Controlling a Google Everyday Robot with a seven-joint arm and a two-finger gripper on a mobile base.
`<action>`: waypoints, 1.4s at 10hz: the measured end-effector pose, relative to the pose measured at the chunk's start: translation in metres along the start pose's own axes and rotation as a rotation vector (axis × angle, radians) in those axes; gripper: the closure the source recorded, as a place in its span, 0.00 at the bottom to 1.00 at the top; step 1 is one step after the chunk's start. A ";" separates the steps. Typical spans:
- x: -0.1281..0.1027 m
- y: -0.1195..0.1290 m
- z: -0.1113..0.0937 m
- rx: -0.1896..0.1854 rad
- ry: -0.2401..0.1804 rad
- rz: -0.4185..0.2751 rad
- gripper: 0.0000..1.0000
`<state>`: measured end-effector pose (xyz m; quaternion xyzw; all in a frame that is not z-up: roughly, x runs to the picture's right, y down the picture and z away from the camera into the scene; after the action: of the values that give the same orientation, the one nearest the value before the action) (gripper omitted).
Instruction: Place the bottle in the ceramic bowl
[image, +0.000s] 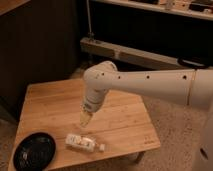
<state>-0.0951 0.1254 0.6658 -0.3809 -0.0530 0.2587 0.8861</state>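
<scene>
1. Arm (150, 82): white, with a row of small dark holes. It entered from the right and reached across the right edge of the worktop. Its rounded wrist joint bent downward over the middle of the worktop.

2. Worktop (122, 127): low table of pale wooden slats, with one leg visible under the front right corner. It stood on a speckled floor (175, 135).

3. Beam (130, 52): pale horizontal beam beyond the back edge, set against a dark background.

4. Ceramic bowl (34, 151): round, shallow, glossy black. It sat at the front left corner with nothing in it, left of the bottle and apart from it.

5. Bottle (81, 142): translucent white with a pale label. It lay on its side on the worktop close to the front edge, left of that edge's middle. Its small white cap (102, 147) pointed toward the right edge. It was outside the bowl, and nothing held it.

6. Gripper (86, 119): pale yellowish tip at the end of the wrist, pointing down. It hung over the worktop just behind the bottle, toward the back edge, and appeared clear of the bottle. Nothing could be seen in its grasp. Whether it was spread or closed could not be told.
</scene>
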 end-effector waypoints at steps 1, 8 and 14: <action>-0.002 0.011 0.003 0.024 -0.034 -0.087 0.35; -0.008 0.027 0.009 0.062 -0.095 -0.206 0.35; -0.004 0.025 0.024 0.192 -0.087 -0.271 0.35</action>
<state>-0.1162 0.1533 0.6659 -0.2725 -0.1172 0.1570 0.9420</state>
